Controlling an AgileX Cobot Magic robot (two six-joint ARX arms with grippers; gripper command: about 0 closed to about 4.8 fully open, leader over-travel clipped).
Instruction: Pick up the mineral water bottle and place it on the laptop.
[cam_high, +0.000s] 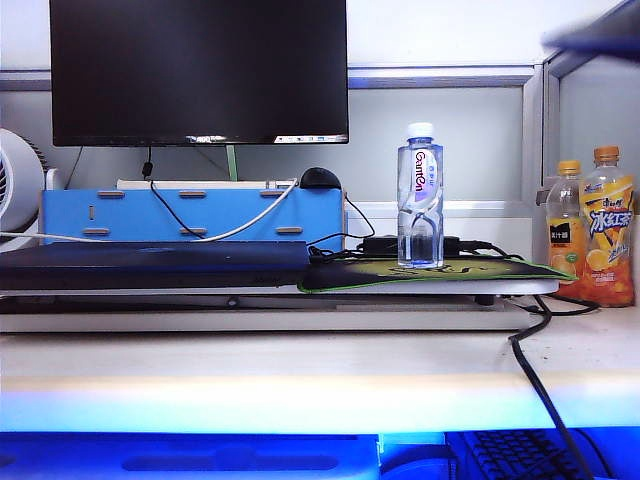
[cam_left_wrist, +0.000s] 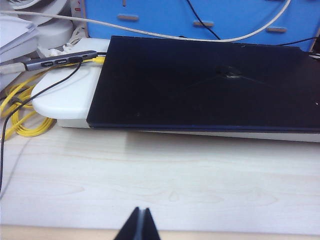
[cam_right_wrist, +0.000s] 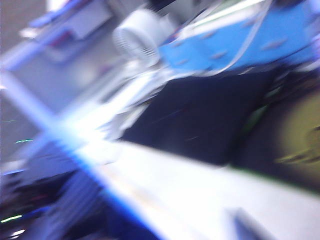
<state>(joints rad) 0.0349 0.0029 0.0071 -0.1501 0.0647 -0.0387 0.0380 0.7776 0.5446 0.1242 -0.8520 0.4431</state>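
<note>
While upright on mouse pad (cam_high: 420, 272) — mineral water bottle (cam_high: 420, 195), both end effectors apart.

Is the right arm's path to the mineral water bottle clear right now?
Probably yes. The mineral water bottle stands upright on the mouse pad, apart from the orange drink bottles, with open space above it and in front; the right end effector's position is lost in blur.

The left gripper (cam_left_wrist: 139, 225) shows as two flat black fingertips forming a narrow peak. The right arm (cam_high: 596, 35) is a dark blur; its gripper (cam_right_wrist: 250, 225) is a faint grey shape
</note>
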